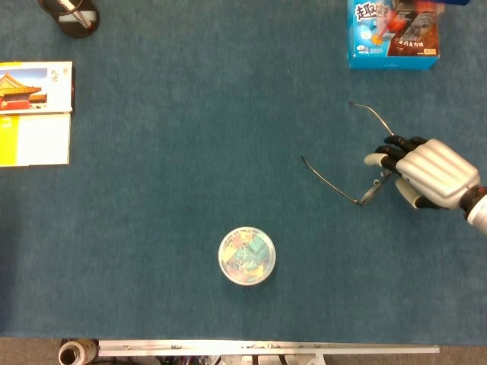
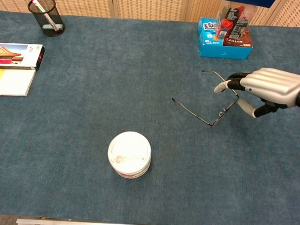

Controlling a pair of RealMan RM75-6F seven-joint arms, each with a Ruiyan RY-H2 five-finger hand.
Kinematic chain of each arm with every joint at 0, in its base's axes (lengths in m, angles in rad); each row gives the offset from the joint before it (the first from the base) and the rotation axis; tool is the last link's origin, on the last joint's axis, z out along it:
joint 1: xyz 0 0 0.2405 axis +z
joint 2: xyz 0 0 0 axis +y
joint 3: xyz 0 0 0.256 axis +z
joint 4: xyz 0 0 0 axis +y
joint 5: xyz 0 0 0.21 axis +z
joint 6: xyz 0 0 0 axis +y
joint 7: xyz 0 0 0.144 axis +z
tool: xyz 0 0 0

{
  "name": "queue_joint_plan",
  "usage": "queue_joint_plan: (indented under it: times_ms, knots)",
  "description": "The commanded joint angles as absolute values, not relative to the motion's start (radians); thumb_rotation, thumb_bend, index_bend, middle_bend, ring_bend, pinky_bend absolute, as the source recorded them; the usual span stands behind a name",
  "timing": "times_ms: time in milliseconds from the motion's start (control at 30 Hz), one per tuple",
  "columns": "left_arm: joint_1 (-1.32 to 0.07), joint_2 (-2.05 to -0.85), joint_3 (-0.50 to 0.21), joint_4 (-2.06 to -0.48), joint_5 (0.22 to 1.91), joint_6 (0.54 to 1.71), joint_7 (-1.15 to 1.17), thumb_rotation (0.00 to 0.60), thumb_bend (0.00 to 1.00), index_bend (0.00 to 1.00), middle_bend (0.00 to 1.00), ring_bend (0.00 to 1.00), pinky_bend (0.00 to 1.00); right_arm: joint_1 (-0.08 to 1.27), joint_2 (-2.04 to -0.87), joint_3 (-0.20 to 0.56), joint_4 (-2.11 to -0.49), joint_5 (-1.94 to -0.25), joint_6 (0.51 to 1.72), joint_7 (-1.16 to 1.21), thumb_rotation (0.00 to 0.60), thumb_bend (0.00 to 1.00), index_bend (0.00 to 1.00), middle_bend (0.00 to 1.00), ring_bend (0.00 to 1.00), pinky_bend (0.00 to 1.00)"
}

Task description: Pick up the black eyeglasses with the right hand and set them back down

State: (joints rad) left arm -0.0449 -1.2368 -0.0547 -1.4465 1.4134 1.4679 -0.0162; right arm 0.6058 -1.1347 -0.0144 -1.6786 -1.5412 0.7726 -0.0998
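Note:
The thin black eyeglasses (image 1: 329, 180) (image 2: 190, 110) lie unfolded on the blue table cloth, right of centre, with both temples pointing left. My right hand (image 1: 430, 173) (image 2: 270, 88) reaches in from the right edge, palm down, over the right end of the glasses' front. Its fingers are apart, with the fingertips (image 2: 222, 87) above the frame and the thumb on the near side. I cannot tell whether it touches the frame. The glasses lie flat where they were. My left hand shows in neither view.
A white round tub (image 1: 246, 256) (image 2: 130, 154) stands near the front middle. A blue box (image 1: 393, 34) (image 2: 224, 32) sits at the back right. A booklet (image 1: 34, 112) (image 2: 15, 69) and a mesh pen holder (image 1: 70, 15) (image 2: 46, 17) are at the far left.

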Motion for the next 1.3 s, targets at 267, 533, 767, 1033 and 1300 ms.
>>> queue_joint_plan:
  times_ms: [267, 533, 767, 1033, 1300]
  knots:
    - [-0.045, -1.238, -0.055, -1.445, 1.41, 1.464, -0.02, 0.6, 0.51, 0.31, 0.43, 0.36, 0.56, 0.65, -1.145, -0.026, -1.671, -1.531, 0.72, -0.108, 0.6, 0.64, 0.3, 0.26, 0.11, 0.27]
    - [-0.043, -1.24, -0.055, -1.436, 1.407, 1.462, -0.032, 0.6, 0.51, 0.31, 0.43, 0.36, 0.56, 0.67, -1.161, -0.037, -1.659, -1.509, 0.688, -0.135, 0.6, 0.65, 0.3, 0.27, 0.12, 0.27]
    - [-0.045, -1.241, -0.058, -1.429, 1.407, 1.459, -0.04, 0.6, 0.51, 0.31, 0.43, 0.36, 0.56, 0.675, -1.167, -0.049, -1.661, -1.49, 0.678, -0.149, 0.6, 0.65, 0.3, 0.29, 0.13, 0.27]
    - [-0.042, -1.239, -0.062, -1.427, 1.404, 1.465, -0.049, 0.6, 0.51, 0.31, 0.43, 0.36, 0.56, 0.673, -1.167, -0.059, -1.664, -1.482, 0.685, -0.154, 0.6, 0.65, 0.3, 0.33, 0.16, 0.27]
    - [-0.041, -1.24, -0.062, -1.425, 1.403, 1.464, -0.052, 0.6, 0.51, 0.31, 0.43, 0.36, 0.56, 0.671, -1.161, -0.071, -1.669, -1.479, 0.691, -0.152, 0.6, 0.65, 0.31, 0.39, 0.22, 0.27]
